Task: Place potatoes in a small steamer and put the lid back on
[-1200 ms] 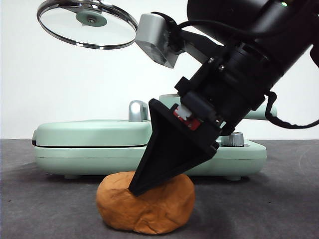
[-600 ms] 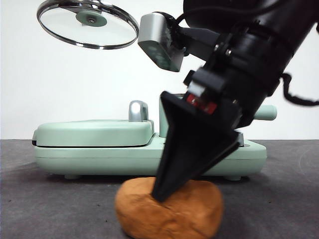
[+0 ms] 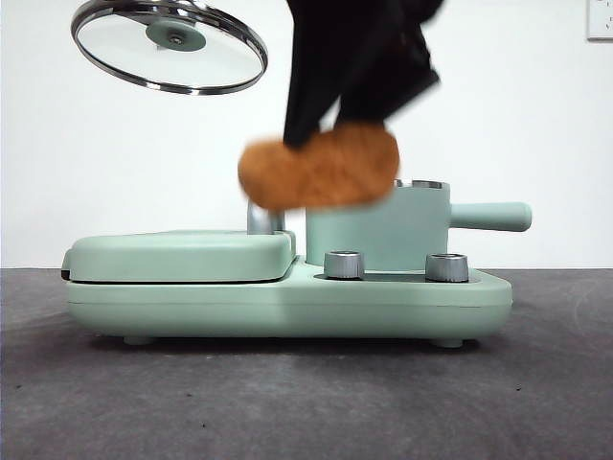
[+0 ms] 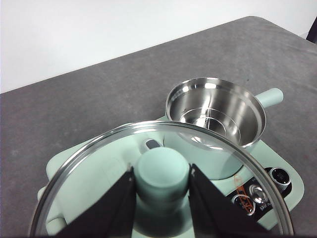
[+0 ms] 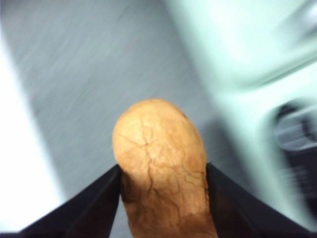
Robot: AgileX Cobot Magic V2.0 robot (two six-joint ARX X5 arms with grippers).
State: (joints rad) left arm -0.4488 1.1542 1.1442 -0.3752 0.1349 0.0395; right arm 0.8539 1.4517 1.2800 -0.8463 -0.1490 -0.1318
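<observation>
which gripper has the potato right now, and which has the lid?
The right gripper clamps the potato, lifted in front of the steamer pot. The left gripper grips the glass lid by its mint-green knob instead.

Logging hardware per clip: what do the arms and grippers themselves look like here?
Both grippers have plain black jaws with flat, angular faces that taper toward the tips: the left gripper and the right gripper. In the front view the right arm is only a blurred black mass. No cables, markings or coloured parts can be made out now.
</observation>
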